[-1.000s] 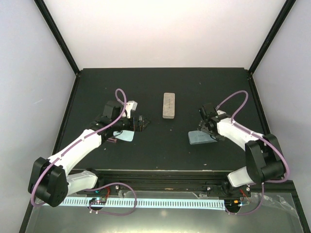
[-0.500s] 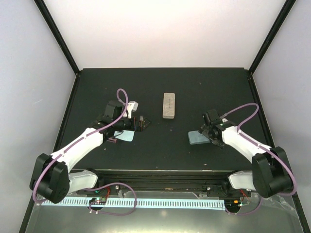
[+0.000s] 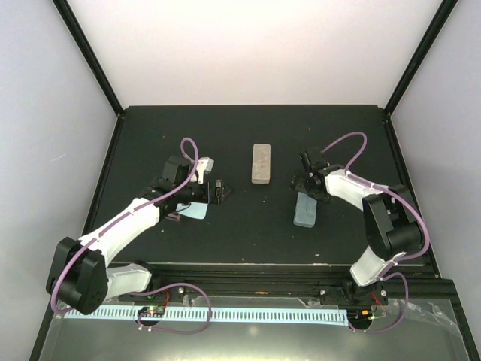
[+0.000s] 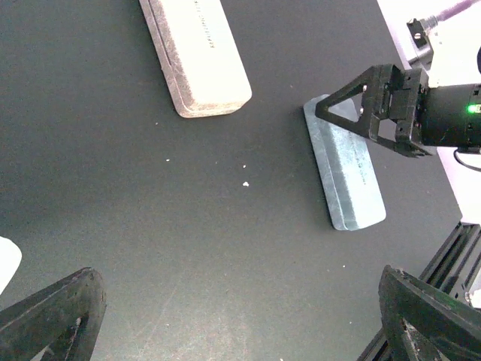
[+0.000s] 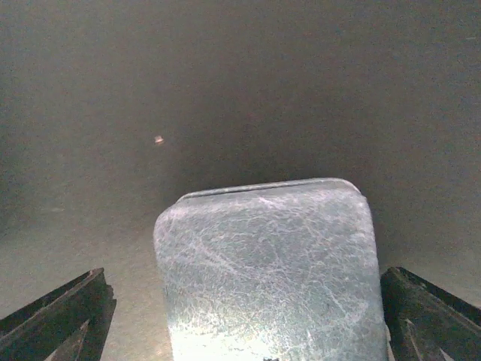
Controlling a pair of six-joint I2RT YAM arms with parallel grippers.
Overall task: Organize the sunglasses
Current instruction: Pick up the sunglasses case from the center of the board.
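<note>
Sunglasses with the reddish-pink frame (image 3: 174, 217) lie toward the left of the surface (image 3: 248, 128), partly under the left arm and just beside a light blue cloth (image 3: 197, 212); the black pair I cannot pick out. Left pincer (image 4: 237, 301) hangs released, just right of that cloth. Beige case (image 3: 261, 163) lies mid-surface. Right pincer (image 3: 304, 185), released, straddles the far end of the blue-grey case (image 5: 267, 271), only one of its fingers (image 5: 52, 320) clear of the case's sides.
</note>
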